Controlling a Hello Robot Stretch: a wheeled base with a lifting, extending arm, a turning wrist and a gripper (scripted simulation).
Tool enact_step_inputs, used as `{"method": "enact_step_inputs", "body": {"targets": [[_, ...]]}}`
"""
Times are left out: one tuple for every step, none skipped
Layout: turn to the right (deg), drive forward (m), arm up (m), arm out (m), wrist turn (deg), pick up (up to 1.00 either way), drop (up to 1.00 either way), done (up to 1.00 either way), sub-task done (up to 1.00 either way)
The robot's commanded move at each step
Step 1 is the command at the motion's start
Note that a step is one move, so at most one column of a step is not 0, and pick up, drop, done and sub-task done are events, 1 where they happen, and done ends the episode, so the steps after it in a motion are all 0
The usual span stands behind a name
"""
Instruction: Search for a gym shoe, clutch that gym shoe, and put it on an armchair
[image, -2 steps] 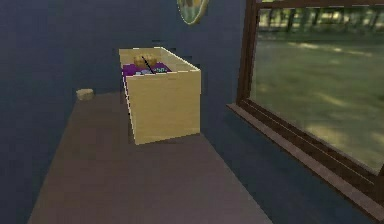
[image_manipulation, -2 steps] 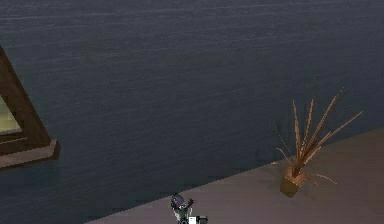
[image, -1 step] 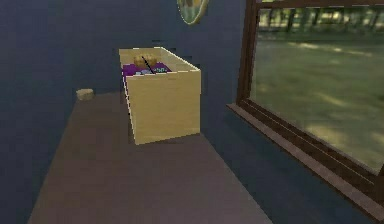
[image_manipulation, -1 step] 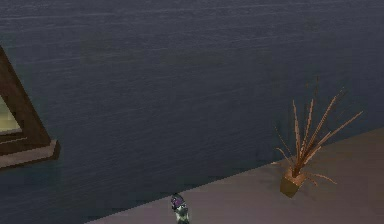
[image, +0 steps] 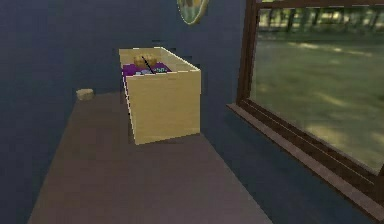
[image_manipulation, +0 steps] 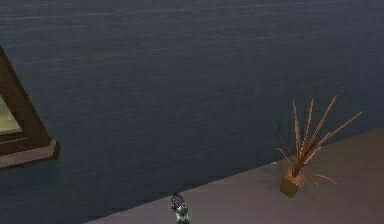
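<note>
Forward view: an open box (image: 165, 100) with purple contents on the floor (image: 110, 175), window (image: 320, 85) at right. Arm side view: a dry potted plant (image_manipulation: 305, 150) and a small dark object (image_manipulation: 180, 207) near the wall (image_manipulation: 180, 90). I cannot tell the gripper's state or the gym shoe's whereabouts.

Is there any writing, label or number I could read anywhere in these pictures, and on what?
None can be read.
The box has plain sides.
The purple things inside it are too blurred to read.
The round object on the wall shows no legible print.
</note>
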Motion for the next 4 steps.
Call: {"method": "enact_step_inputs", "body": {"targets": [[0.0,0.0,0.1,0.0,0.0,0.0,0.0,0.0,0.0],[0.0,0.0,0.5,0.0,0.0,0.0,0.0,0.0,0.0],[0.0,0.0,0.48,0.0,0.0,0.0,0.0,0.0,0.0],[0.0,0.0,0.0,0.0,-45.0,0.0,0.0,0.0,0.0]]}}
